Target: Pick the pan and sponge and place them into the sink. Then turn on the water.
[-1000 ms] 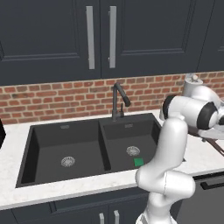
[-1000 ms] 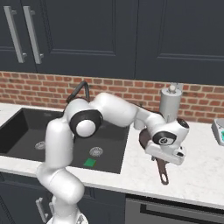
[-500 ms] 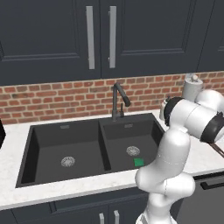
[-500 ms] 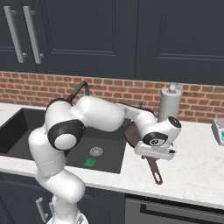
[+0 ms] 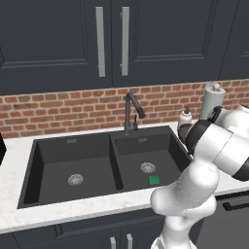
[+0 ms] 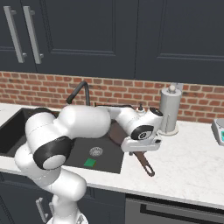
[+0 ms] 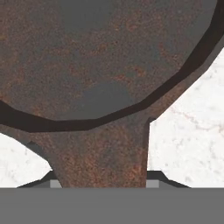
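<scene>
Pan (image 7: 100,57) lifted off tabletop (image 6: 188,162), sponge (image 6: 90,162) already in sink (image 6: 13,131): fingers (image 7: 152,183) closed around handle, grip holding; next, move to sink.

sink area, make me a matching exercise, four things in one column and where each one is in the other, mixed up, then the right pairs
Things:
1. sponge
2. pan
3. faucet
4. paper towel roll

Places:
A. upright on the counter against the brick wall, right of the sink
B. on the floor of the right basin, near the drain
C. held in the gripper above the sink's right edge, handle pointing toward the front edge
D. behind the divider between the two basins

Pairs: 1-B, 2-C, 3-D, 4-A
</scene>
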Controlling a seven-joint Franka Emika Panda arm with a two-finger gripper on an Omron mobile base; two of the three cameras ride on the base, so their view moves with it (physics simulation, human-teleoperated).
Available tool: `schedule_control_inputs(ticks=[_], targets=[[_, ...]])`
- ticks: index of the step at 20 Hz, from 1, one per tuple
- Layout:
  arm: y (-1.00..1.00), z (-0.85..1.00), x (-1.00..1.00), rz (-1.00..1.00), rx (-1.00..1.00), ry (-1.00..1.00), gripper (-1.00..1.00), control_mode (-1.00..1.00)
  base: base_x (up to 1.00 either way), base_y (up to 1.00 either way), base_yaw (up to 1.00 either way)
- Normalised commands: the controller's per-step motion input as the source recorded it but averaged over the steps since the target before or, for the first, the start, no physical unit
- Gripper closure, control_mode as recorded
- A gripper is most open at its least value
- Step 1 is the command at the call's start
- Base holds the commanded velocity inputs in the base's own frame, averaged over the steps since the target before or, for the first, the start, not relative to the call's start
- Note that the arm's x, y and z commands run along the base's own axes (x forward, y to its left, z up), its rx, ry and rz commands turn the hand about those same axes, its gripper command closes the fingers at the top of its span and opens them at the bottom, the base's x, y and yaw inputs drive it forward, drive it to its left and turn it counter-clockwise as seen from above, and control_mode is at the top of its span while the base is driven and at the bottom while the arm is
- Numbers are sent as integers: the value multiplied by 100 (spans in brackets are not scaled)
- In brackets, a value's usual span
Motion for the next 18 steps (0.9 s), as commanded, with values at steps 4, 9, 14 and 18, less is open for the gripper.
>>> schedule_control_inputs(ticks=[4,9,14,18], targets=[[31,0,0,19,-5,0,100,-100,0,0,0],[6,-4,0,7,-3,1,100,-100,0,0,0],[2,0,0,0,0,0,100,-100,0,0,0],[17,0,1,0,-2,2,100,-100,0,0,0]])
